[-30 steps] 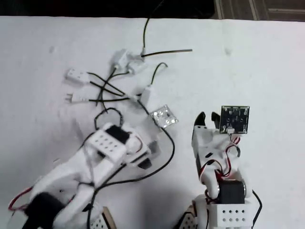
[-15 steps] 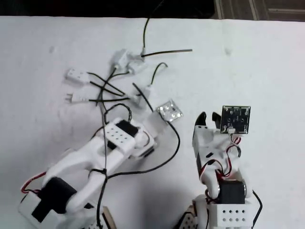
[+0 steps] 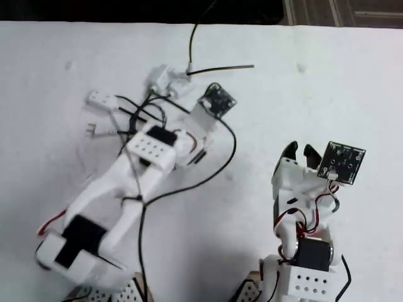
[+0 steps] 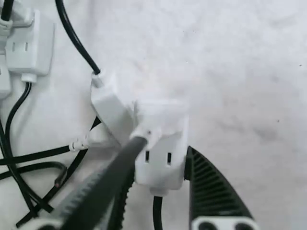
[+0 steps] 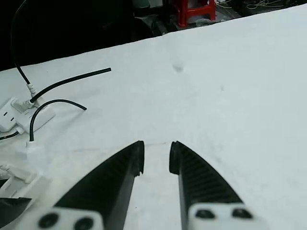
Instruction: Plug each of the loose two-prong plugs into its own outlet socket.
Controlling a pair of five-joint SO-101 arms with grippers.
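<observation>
White plastic two-prong plug (image 3: 104, 129): location? (A)

Flat on the white table cover (image 3: 352, 82), well to the left of the left gripper (image 4: 163, 148). Its prongs point away from that gripper and sit in no socket. A little farther out on the same side lies a white rectangular outlet socket (image 3: 101, 99), apart from the plug. (B)

Left gripper, state? (A)

Clamped on a second white outlet socket (image 4: 160, 167), with one black ribbed finger (image 4: 108, 184) on each flank. Two slots face the wrist camera, and the socket's black cord runs back toward the wrist. Just past the fingertips a white plug body (image 4: 109, 108) with its own black cord lies against the held socket. Whether its prongs have entered: cannot tell. (B)

Anything ahead of that gripper? (A)

A joined pair of white connectors (image 3: 167, 80) lies just beyond it. A straight black cord end (image 3: 220, 68) lies beside them, on the right gripper's side. (B)

Right gripper? (A)

The right gripper (image 5: 156, 155) grasps nothing. Its fingertips stand a narrow gap apart over bare cover. All plugs and sockets lie well off to its left. (B)
</observation>
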